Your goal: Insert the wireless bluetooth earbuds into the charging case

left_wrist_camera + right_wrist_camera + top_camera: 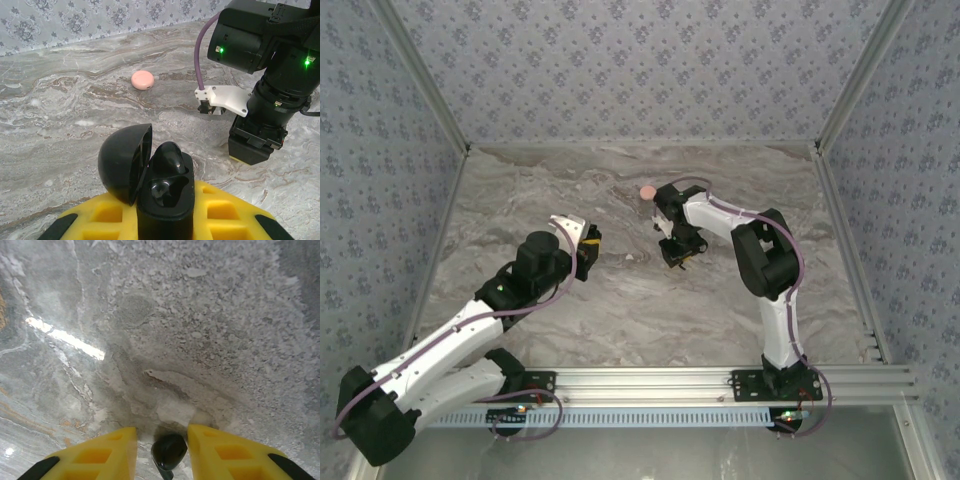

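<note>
The case [165,200] is riding up off the bench [640,310], and the left tool [586,243] is clamping it between its yellow fingers [227,220]. Its domed lid [125,165] is hanging open toward 9 o'clock in the left wrist view, and the mouth is facing up. A rounded black lump [169,155], an earbud by the look of it, is nesting in the body. I'm not making out the free pocket clearly.

The loose earbud [169,450] is showing between the fingers of the right tool [162,432], down at 6 o'clock in the right wrist view. Its round head is pointing at the bench and its stem is running back toward the camera. It's sitting hard against one finger while a sliver of gap is showing on the other side. So I'm not able to say whether that tool is pinching it or just straddling it.

From above, the case is lying at 9 o'clock from the right tool, near but clearly apart, with bare bench between. The right arm [270,75] is looming at 3 o'clock of the case. The coming move, I'm judging, is hinging on swinging that stem over the mouth and lining it with the free pocket. A pink disc [647,191] is resting at 11 o'clock of the right tool, off that path.
</note>
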### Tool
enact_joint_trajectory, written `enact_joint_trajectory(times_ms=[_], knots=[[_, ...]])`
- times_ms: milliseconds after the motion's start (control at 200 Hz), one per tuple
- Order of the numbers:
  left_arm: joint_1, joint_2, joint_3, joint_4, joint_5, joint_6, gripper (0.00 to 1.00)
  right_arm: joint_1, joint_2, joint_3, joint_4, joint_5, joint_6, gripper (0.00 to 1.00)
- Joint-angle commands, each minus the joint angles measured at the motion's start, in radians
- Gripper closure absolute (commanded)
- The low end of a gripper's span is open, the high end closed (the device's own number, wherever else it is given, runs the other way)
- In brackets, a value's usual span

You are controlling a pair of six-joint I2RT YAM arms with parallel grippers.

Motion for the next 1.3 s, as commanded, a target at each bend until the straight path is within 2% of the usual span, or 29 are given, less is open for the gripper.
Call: enact_joint_trajectory(times_ms=[0, 310, 645, 1294], knots=[[0.005, -0.008, 0.012, 0.017, -0.002, -0.017, 0.86, -0.007, 0.016, -0.032, -0.075, 0.01, -0.009, 0.69], [0.006, -0.006, 0.018, 0.017, 0.0, -0.017, 0.86, -0.056, -0.009, -0.036, -0.06, -0.006, 0.075, 0.77], [0.004, 0.022, 0.014, 0.048, 0.03, -0.029, 0.86, -0.138, -0.096, -0.106, 0.047, -0.146, 0.197, 0.78], [-0.034, 0.35, -0.057, 0.465, 0.202, -0.213, 0.86, -0.179, -0.31, -0.254, 0.368, -0.474, 0.377, 0.78]])
